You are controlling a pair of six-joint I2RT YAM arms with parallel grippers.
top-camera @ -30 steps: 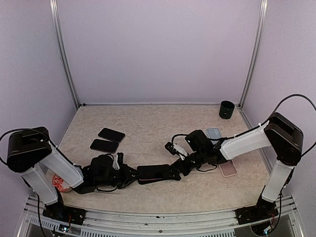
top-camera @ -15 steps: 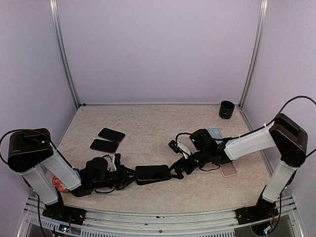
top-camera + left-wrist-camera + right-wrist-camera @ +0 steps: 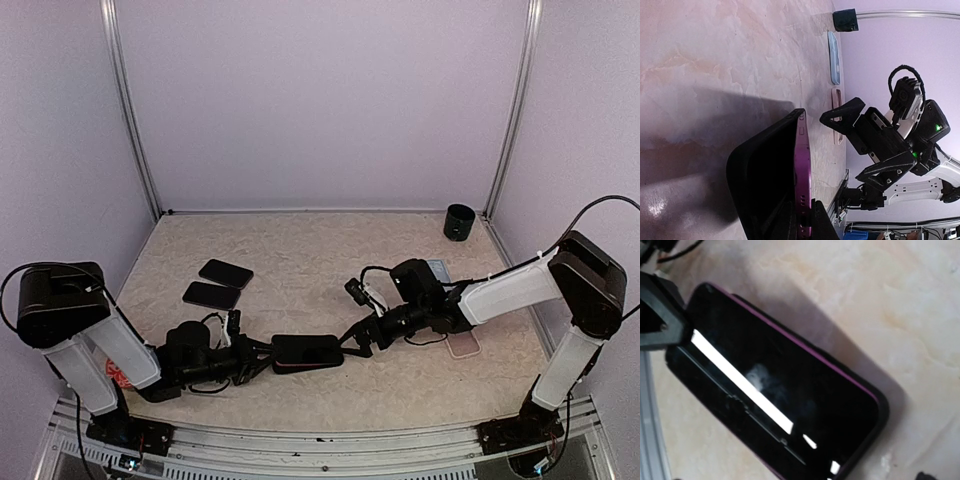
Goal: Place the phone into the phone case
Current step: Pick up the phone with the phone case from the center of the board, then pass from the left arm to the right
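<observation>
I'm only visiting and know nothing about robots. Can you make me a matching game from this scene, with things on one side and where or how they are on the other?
Things:
1. black cup
2. pink case
3. left tool
4. right tool

Place or state:
A. open, at the phone's right end
B. in the far right corner
C. shut on the purple-edged phone
D. lying flat on the near side of the right arm

Pairs: 1-B, 2-D, 3-C, 4-A

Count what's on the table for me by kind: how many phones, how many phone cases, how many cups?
Phones: 3 (far black phone, near black phone, purple phone)
Phone cases: 3 (black case, light blue case, pink case)
Cups: 1 (black cup)
Total: 7
</observation>
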